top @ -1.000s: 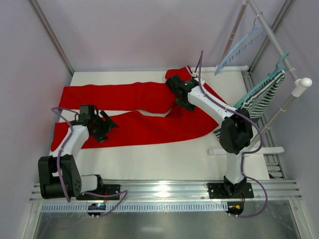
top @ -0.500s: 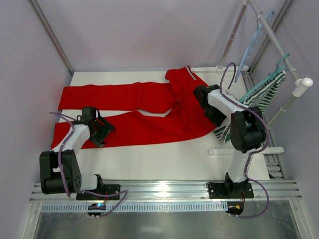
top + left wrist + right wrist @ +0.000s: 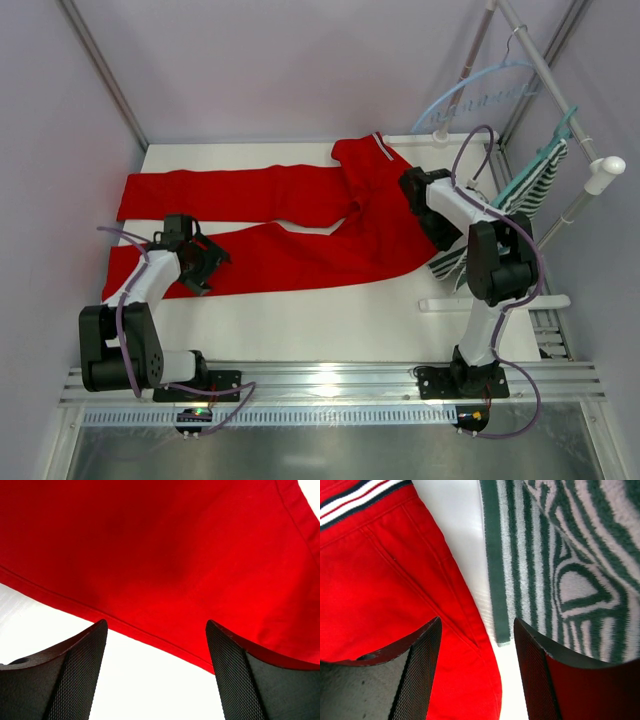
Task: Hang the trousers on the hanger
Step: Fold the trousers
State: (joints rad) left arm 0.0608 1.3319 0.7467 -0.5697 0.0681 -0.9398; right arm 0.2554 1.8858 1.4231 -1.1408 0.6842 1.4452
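The red trousers [image 3: 300, 225] lie flat on the white table, waistband at the back right and both legs running left. The pale blue hanger [image 3: 497, 99] hangs from the rack rail at the back right, blurred as it swings. My left gripper [image 3: 205, 258] hovers open over the near leg's lower edge. In the left wrist view its fingertips [image 3: 156, 625] straddle bare table beside the trousers' hem [image 3: 150, 555]. My right gripper [image 3: 437, 232] is open at the trousers' right edge. In the right wrist view it [image 3: 477, 620] stands between the trousers [image 3: 380, 580] and the striped garment [image 3: 570, 555], holding nothing.
A green-and-white striped garment [image 3: 530, 185] hangs on a darker teal hanger from the white rack [image 3: 605, 170] on the right. The rack's base bar [image 3: 490, 303] lies on the table near my right arm. Grey walls enclose the table.
My right gripper moved from over the trousers' waist area rightward to their edge by the striped garment. The pale blue hanger has turned and is swinging. The left gripper turned slightly.
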